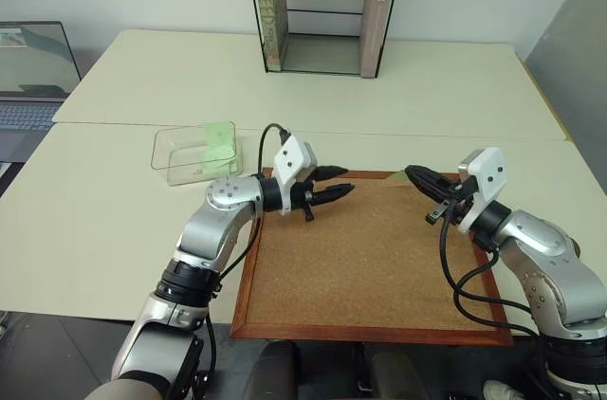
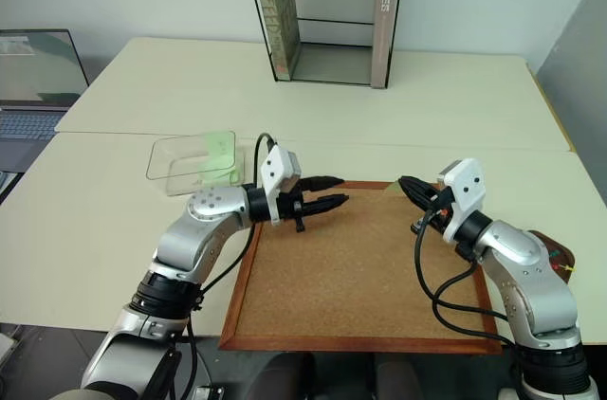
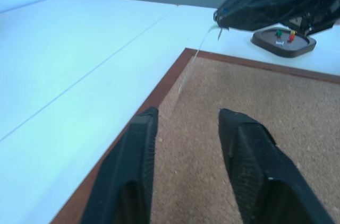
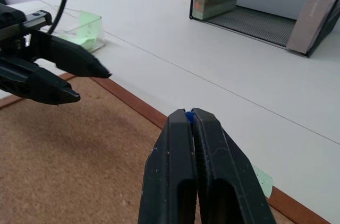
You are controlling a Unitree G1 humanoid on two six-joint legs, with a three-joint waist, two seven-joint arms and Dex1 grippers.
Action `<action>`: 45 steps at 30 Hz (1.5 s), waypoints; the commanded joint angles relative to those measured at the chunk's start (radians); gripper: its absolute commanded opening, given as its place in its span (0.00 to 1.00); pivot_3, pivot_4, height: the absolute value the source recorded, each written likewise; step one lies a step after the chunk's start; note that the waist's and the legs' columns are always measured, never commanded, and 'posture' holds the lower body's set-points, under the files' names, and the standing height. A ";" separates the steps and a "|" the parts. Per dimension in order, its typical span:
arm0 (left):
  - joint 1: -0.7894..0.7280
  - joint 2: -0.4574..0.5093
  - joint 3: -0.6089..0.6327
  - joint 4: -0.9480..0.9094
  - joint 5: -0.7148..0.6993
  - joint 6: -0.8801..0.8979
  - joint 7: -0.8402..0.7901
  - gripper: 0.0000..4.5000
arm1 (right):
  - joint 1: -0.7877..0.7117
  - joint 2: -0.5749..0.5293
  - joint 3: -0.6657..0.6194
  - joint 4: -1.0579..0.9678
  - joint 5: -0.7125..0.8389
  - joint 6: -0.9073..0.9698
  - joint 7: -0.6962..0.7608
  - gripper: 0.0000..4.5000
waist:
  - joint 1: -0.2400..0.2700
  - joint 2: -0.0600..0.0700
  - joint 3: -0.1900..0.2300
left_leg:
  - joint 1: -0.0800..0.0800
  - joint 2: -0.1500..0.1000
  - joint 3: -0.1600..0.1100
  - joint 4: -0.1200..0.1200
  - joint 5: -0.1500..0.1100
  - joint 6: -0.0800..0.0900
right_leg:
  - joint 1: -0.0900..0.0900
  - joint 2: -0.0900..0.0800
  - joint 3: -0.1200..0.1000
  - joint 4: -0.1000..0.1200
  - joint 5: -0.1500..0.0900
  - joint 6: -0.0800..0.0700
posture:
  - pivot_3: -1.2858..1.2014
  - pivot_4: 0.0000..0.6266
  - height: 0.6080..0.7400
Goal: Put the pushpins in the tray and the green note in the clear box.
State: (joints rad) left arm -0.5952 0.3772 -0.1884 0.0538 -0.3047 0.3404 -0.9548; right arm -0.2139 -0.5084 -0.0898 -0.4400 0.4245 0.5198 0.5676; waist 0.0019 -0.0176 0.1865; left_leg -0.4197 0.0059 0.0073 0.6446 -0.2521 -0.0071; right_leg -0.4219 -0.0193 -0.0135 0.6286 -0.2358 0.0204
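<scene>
Rough corkboard [image 1: 370, 248], wood frame, clear plastic box [image 1: 194, 154]

Silver arms, white wrist housings, black claws, seemingly ribbed.

A pale green note [image 1: 218, 142] is seen inside the clear box [image 1: 171, 165]. Small pins [image 3: 285, 35] with green, red and yellow heads are seen lying in the dark tray [image 3: 284, 46].
</scene>
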 commanded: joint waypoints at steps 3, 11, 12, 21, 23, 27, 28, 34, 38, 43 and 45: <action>-0.066 -0.029 -0.041 0.039 0.016 -0.042 -0.059 0.63 | -0.045 -0.013 0.025 -0.050 0.015 0.036 0.004 0.00 | 0.003 0.000 0.000 | 0.000 -0.001 0.000 0.000 0.000 0.001 | 0.000 -0.001 0.000 0.000 0.000 0.000 | 0.52 0.24 1.00; -0.158 -0.140 -0.066 0.234 0.097 -0.175 -0.019 0.63 | -0.067 0.004 0.054 -0.081 0.028 0.078 -0.011 0.00 | 0.005 0.000 0.000 | 0.002 -0.001 -0.001 0.002 0.000 0.002 | 0.001 0.000 -0.001 0.005 0.000 0.000 | 0.52 0.24 1.00; -0.166 -0.149 -0.070 0.258 0.109 -0.192 -0.018 0.63 | -0.069 0.006 0.057 -0.086 0.029 0.082 -0.014 0.00 | 0.005 0.000 0.000 | 0.002 -0.001 -0.001 0.002 0.000 0.002 | 0.001 0.000 0.000 0.006 0.000 0.000 | 0.52 0.24 1.00; -0.245 -0.207 -0.080 0.466 0.176 -0.324 -0.031 0.49 | -0.088 0.018 0.067 -0.092 0.038 0.101 -0.030 0.00 | -0.001 -0.001 0.000 | 0.004 -0.001 -0.001 0.008 0.000 0.002 | 0.000 0.000 0.000 0.016 0.000 0.000 | 0.52 0.24 1.00; -0.254 -0.214 -0.077 0.490 0.178 -0.338 -0.040 0.41 | -0.090 0.021 0.070 -0.092 0.039 0.102 -0.033 0.00 | -0.001 -0.001 0.000 | 0.003 -0.001 -0.001 0.010 0.000 0.003 | 0.000 0.000 0.000 0.017 0.000 0.000 | 0.52 0.24 1.00; -0.265 -0.222 -0.071 0.525 0.182 -0.355 -0.048 0.24 | -0.088 0.024 0.073 -0.096 0.040 0.104 -0.037 0.00 | -0.002 -0.001 0.000 | 0.002 -0.001 -0.001 0.016 0.000 0.003 | 0.001 0.001 0.001 0.018 0.000 0.000 | 0.52 0.24 1.00; -0.264 -0.223 -0.070 0.528 0.182 -0.357 -0.052 0.19 | -0.087 0.024 0.073 -0.096 0.040 0.103 -0.037 0.00 | -0.002 -0.001 0.000 | 0.002 -0.001 -0.001 0.017 -0.001 0.003 | 0.001 0.001 0.001 0.018 0.000 0.000 | 0.52 0.24 1.00; -0.247 -0.223 -0.069 0.519 0.185 -0.367 -0.068 0.02 | -0.083 0.027 0.069 -0.101 0.048 0.106 -0.043 0.00 | -0.002 0.000 0.000 | 0.002 -0.001 -0.001 0.017 -0.001 0.003 | 0.001 0.001 0.001 0.019 0.000 0.000 | 0.52 0.24 1.00; -0.231 -0.220 -0.077 0.502 0.192 -0.378 -0.073 0.02 | -0.076 0.024 0.059 -0.106 0.053 0.107 -0.043 0.00 | -0.002 0.000 0.000 | 0.002 -0.001 -0.001 0.017 -0.001 0.003 | 0.001 0.001 0.001 0.019 0.000 0.000 | 0.52 0.24 1.00; -0.211 -0.212 -0.094 0.495 0.218 -0.384 -0.068 0.02 | -0.061 0.033 0.017 -0.132 0.093 0.133 -0.067 0.00 | -0.002 0.000 0.000 | 0.003 -0.001 -0.001 0.018 -0.001 0.003 | 0.001 0.001 0.001 0.020 0.001 -0.001 | 0.52 0.24 1.00; -0.201 -0.213 -0.098 0.492 0.230 -0.378 -0.061 0.02 | -0.054 0.040 -0.025 -0.149 0.134 0.154 -0.083 0.00 | -0.001 0.000 0.000 | 0.003 -0.001 -0.001 0.018 -0.001 0.003 | 0.001 0.001 0.001 0.020 0.001 -0.001 | 0.52 0.24 1.00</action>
State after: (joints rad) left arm -0.8008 0.1646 -0.2782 0.5854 -0.0861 -0.0273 -1.0185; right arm -0.2683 -0.4732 -0.0507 -0.5355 0.5061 0.6632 0.5054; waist 0.0005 -0.0181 0.1866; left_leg -0.4170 0.0050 0.0061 0.6627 -0.2526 -0.0036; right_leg -0.4207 -0.0186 -0.0125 0.6492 -0.2350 0.0194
